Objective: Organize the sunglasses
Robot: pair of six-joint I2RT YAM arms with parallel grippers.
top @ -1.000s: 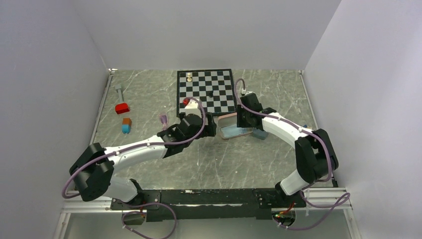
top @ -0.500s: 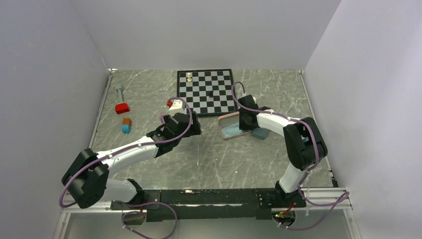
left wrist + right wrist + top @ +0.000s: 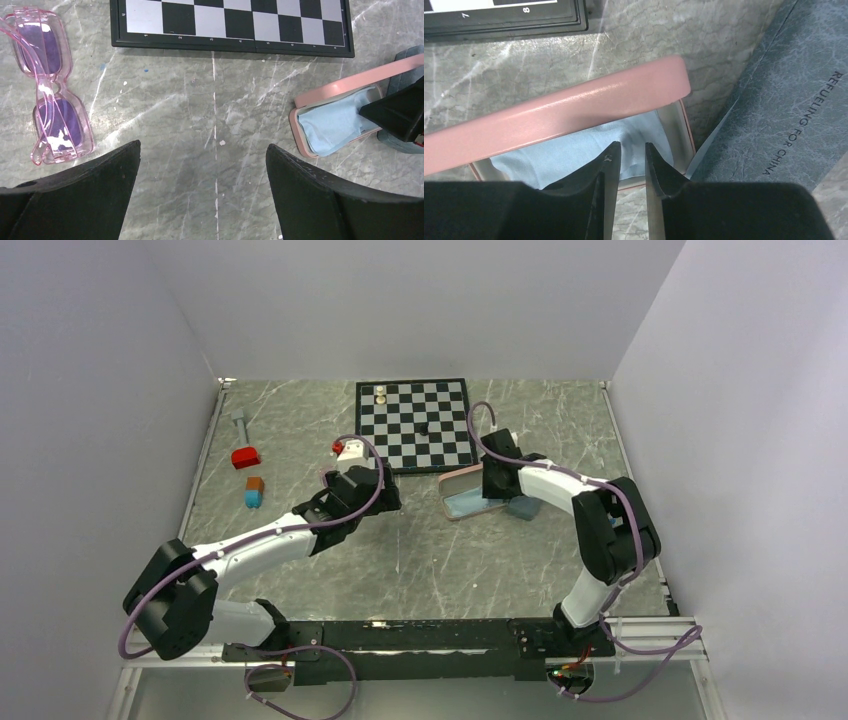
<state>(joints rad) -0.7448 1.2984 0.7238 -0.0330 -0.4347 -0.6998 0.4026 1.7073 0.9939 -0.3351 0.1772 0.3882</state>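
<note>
Open pink case [image 3: 559, 112], light-blue cloth [image 3: 574, 150] inside, gripper [image 3: 633, 146] barely parted over it, grey-blue case [image 3: 784, 100] right.

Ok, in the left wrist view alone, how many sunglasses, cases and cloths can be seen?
Sunglasses: 1, the purple-pink pair
Cases: 2, the open pink case and the grey-blue case at the right edge
Cloths: 1, the light-blue cloth inside the pink case
Total: 4
</note>
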